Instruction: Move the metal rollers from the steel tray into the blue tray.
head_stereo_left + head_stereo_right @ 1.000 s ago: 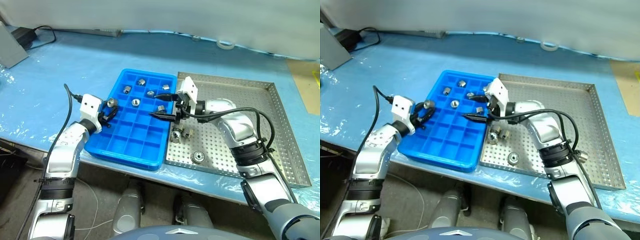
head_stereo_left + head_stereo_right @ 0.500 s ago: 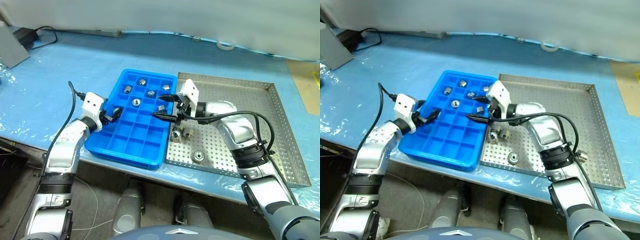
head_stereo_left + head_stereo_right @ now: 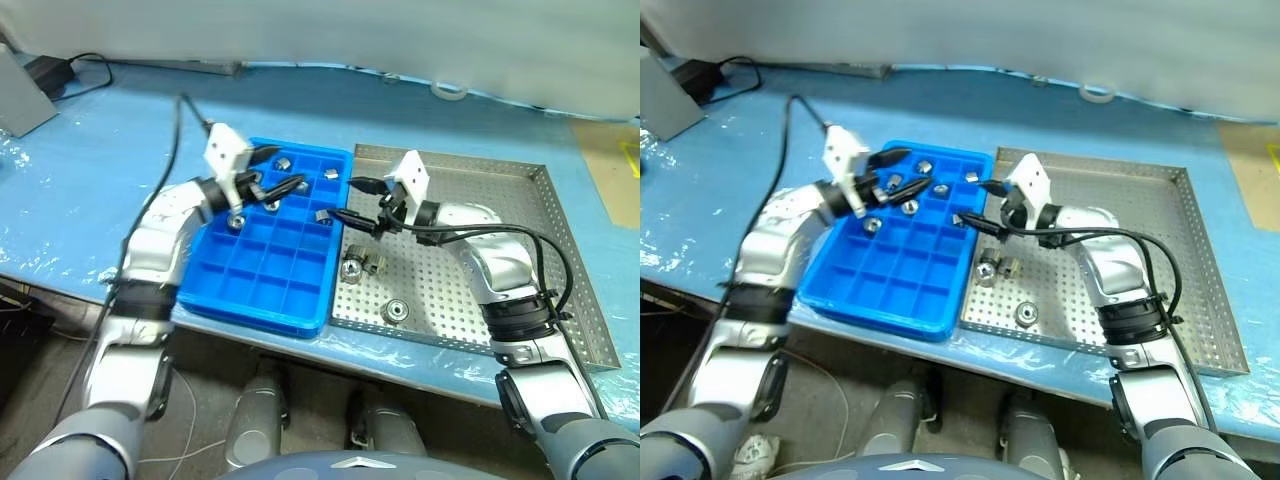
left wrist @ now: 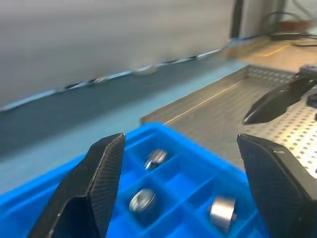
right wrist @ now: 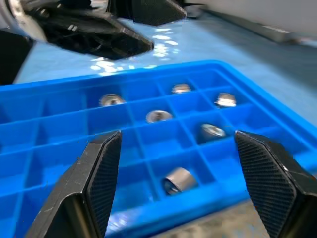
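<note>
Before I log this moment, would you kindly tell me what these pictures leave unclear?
- Blue tray: in the eye views the left pincer covers part of its far cells, so the roller count there is uncertain.
- Steel tray: the paired rollers are too small to tell whether they touch.
- Left wrist view: tray contents blurred; the near cells are cut off by the edge.

Bright blue tray (image 3: 270, 270) moulded as a grid of square compartments; silver-grey steel tray (image 3: 500, 210) with a floor of regular dotted perforations; both on a pale blue table sheet (image 3: 120, 150). Metal rollers (image 3: 362, 266) silvery grey with dark centre holes. Left gripper (image 3: 278, 172) and right gripper (image 3: 358, 203) with black fingers (image 4: 94, 188), cross-hatch textured, behind white wrist housings.
</note>
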You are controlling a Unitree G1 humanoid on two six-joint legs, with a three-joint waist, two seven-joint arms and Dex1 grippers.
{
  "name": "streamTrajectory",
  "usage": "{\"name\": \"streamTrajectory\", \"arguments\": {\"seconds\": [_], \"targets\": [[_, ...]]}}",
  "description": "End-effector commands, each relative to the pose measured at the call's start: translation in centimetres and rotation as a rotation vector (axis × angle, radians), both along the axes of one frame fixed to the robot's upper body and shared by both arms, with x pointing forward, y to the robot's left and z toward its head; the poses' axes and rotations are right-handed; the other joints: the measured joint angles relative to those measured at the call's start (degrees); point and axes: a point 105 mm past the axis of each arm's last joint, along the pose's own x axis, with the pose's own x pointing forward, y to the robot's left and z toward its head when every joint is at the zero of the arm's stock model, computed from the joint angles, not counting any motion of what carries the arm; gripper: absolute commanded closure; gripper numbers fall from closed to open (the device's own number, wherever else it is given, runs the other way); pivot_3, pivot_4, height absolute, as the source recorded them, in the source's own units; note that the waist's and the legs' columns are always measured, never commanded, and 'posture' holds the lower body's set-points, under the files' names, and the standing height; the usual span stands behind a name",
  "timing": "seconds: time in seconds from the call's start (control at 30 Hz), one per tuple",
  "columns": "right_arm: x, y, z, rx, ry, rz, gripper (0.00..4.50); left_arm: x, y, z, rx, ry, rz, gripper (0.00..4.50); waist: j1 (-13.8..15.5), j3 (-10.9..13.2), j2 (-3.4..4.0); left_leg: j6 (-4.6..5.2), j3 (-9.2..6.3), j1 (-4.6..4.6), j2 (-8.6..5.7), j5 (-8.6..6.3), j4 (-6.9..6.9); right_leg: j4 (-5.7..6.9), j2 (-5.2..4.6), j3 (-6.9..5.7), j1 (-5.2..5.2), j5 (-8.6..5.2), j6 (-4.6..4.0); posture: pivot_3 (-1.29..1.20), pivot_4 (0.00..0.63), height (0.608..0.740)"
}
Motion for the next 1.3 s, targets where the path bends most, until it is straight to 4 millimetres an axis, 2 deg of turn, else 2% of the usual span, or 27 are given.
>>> {"name": "streamTrajectory", "arguments": {"seconds": [0.03, 0.2, 0.43, 0.6, 0.7, 0.8, 1.07, 1.23, 1.3], "targets": [[-0.4, -2.4, 2.4, 0.026, -0.093, -0.108, 0.72, -0.4, -3.5, -1.0, 0.108, -0.006, -0.182, 0.68, -1.0, 0.0, -0.01, 0.02, 0.01, -0.02, -0.01, 0.0, 0.0, -0.03, 0.0, 0.03, -0.01, 0.01, 0.01, -0.2, 0.15, 0.74], [-1.6, -5.0, 2.4, 0.016, -0.11, -0.237, 0.72, -0.8, -7.1, -3.0, 0.287, 0.046, -0.377, 0.68, -3.67, -0.01, -0.02, 0.33, 0.03, -0.08, -0.01, 0.03, -0.03, -0.02, 0.0, 0.02, -0.09, 0.01, 0.02, -0.35, 0.15, 0.74], [-3.7, -8.2, 1.4, 0.007, -0.102, -0.419, 0.72, -2.0, -8.0, -6.0, 0.594, 0.086, -0.578, 0.68, -7.02, -0.01, -0.02, 0.37, 0.03, -0.06, 0.02, 0.02, -0.04, -0.06, 0.02, 0.02, -0.09, 0.01, 0.02, -0.49, 0.15, 0.74], [-4.8, -8.4, 0.6, 0.008, -0.088, -0.47, 0.72, -2.5, -7.8, -6.9, 0.737, 0.096, -0.65, 0.68, -8.07, -0.01, -0.02, 0.38, 0.03, -0.03, 0.02, 0.01, 0.06, -0.08, 0.02, 0.04, -0.02, 0.01, 0.01, -0.55, 0.15, 0.74], [-5.3, -8.3, -0.6, -0.021, -0.069, -0.489, 0.72, -2.3, -7.8, -7.1, 0.784, 0.107, -0.641, 0.68, -8.22, -0.01, -0.02, 0.39, 0.03, 0.0, 0.03, 0.01, 0.09, -0.08, 0.02, 0.03, 0.04, 0.01, 0.01, -0.57, 0.15, 0.74], [-5.4, -8.4, -1.5, -0.042, -0.055, -0.506, 0.72, -2.2, -7.8, -8.4, 0.826, 0.116, -0.621, 0.68, -8.75, -0.01, -0.01, 0.5, 0.03, -0.01, 0.02, -0.05, 0.13, -0.15, 0.01, 0.03, 0.09, 0.01, 0.01, -0.57, 0.15, 0.74], [-5.3, -8.4, -1.9, -0.05, -0.048, -0.518, 0.72, -2.6, -6.9, -12.1, 0.949, 0.232, -0.588, 0.68, -9.62, -0.01, -0.01, 0.69, 0.03, -0.03, 0.04, -0.18, 0.45, -0.12, 0.01, 0.03, 0.18, 0.02, 0.01, -0.57, 0.15, 0.74], [-5.3, -8.3, -1.9, -0.027, -0.044, -0.524, 0.72, -2.5, -6.6, -12.5, 0.977, 0.224, -0.581, 0.68, -9.93, -0.02, -0.02, 0.7, 0.02, 0.08, 0.06, -0.2, 0.54, -0.13, 0.01, 0.02, 0.34, 0.02, 0.01, -0.57, 0.15, 0.74], [-5.3, -8.3, -1.9, -0.029, -0.043, -0.524, 0.72, -2.5, -6.6, -12.4, 0.972, 0.204, -0.584, 1.06, -10.16, -0.02, -0.02, 0.78, 0.02, 0.07, 0.06, -0.25, 0.61, -0.13, 0.01, 0.02, 0.38, 0.02, 0.01, -0.57, 0.15, 0.74]]}}
